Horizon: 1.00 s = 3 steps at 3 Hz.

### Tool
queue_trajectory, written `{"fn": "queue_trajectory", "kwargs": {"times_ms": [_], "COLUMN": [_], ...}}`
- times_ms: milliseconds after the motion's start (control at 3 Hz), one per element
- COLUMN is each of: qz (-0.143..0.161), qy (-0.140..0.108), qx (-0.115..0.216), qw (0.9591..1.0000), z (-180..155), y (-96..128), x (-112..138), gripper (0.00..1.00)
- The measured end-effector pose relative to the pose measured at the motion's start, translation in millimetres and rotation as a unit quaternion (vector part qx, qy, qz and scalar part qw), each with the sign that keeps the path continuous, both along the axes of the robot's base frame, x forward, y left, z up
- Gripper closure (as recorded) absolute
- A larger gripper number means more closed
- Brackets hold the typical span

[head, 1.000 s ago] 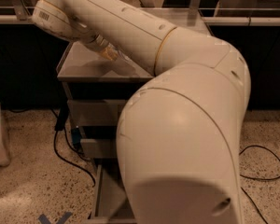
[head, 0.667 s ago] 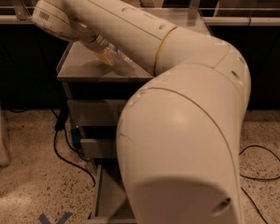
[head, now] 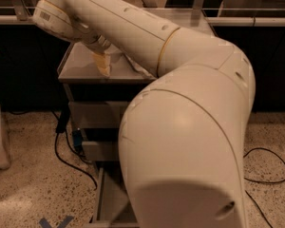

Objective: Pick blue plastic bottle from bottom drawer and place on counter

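The blue plastic bottle cannot be made out in the visible strip of the open bottom drawer (head: 109,203) but can partly be seen on the counter (head: 78,64). I judge it light, slick and easily squashed, best held round its middle. The gripper (head: 103,64) hangs low over the counter's left part, and whether it is apart or clamped cannot be told. The arm (head: 180,127) reaches away from the near side, folded at the elbow.

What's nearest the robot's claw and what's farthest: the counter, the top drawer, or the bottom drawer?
The claw hangs at the upper left of the camera view.
1. the counter: right under the claw.
2. the top drawer: just below the counter, shut.
3. the bottom drawer: pulled out, down by the floor.
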<state>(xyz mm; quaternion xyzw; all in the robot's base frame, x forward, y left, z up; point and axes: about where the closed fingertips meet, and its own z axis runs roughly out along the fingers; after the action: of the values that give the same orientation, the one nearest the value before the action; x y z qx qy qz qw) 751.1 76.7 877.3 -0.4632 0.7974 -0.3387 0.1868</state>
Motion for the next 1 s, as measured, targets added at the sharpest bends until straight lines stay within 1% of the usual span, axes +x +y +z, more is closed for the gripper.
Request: {"fn": "queue_trajectory", "kwargs": {"times_ms": [333, 667, 1000], "qz": [-0.014, -0.033, -0.089], "qy": [-0.003, -0.098, -0.245], "qx": [-0.005, -0.012, -0.031], "qw": [0.9999, 0.9946, 0.9649], "z": [7.0, 91.7, 183.8], "y": [2.7, 3.3, -23.6], "x": [-0.9, -24.4, -75.9], "gripper": [0.0, 0.0, 0.0]}}
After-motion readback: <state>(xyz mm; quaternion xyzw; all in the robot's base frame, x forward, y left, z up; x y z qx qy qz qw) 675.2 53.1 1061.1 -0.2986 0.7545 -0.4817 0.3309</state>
